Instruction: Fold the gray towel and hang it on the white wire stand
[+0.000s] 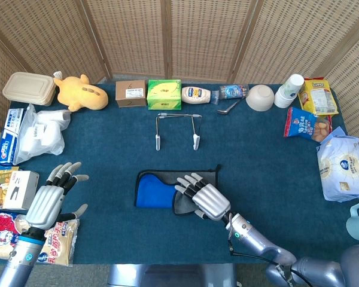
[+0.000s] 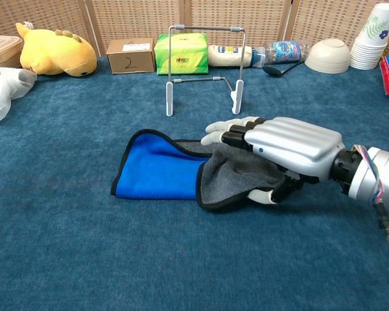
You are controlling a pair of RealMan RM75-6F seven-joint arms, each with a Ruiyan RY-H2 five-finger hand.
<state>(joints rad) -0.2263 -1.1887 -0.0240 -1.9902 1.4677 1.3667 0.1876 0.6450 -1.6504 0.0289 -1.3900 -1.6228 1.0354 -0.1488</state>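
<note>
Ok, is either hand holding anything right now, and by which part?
The right hand grips the gray towel at its right end, fingers over the top and thumb underneath the lifted gray fold. The left hand holds nothing.

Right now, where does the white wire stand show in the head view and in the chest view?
Head view: white wire stand sits just above centre, beyond the towel.
Chest view: stand upright at top centre.
Shared landmark: green tissue box directly behind it.
</note>
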